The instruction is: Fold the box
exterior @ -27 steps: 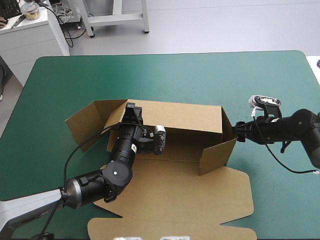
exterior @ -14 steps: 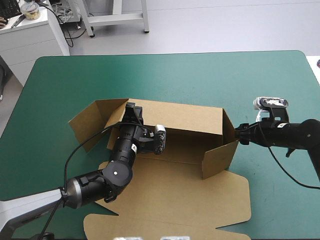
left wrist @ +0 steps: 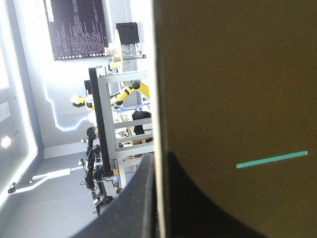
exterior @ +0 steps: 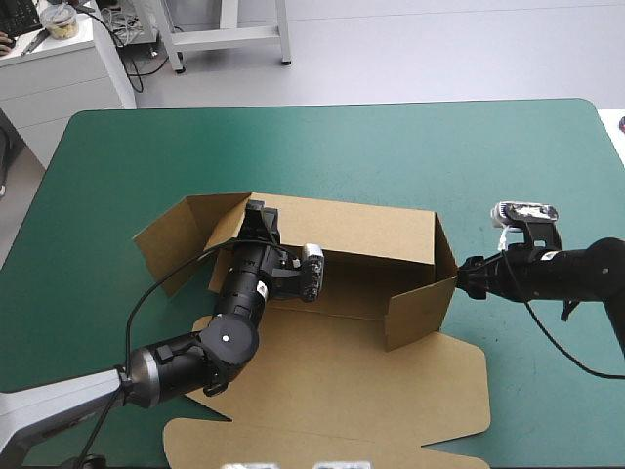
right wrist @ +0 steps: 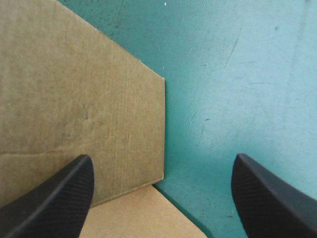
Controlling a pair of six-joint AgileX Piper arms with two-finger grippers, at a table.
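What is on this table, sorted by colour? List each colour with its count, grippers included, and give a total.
Brown: 1, the box
Black: 2, the left gripper and the right gripper
Teal-green: 1, the table cover
Total: 4

Across the top of the frame it's pale grey floor (exterior: 439,49) from side to side, a white cabinet (exterior: 68,83) tucked into the upper left corner, white frame legs (exterior: 229,34) standing top centre, and the teal-green table (exterior: 391,147) filling everything below, evenly lit.
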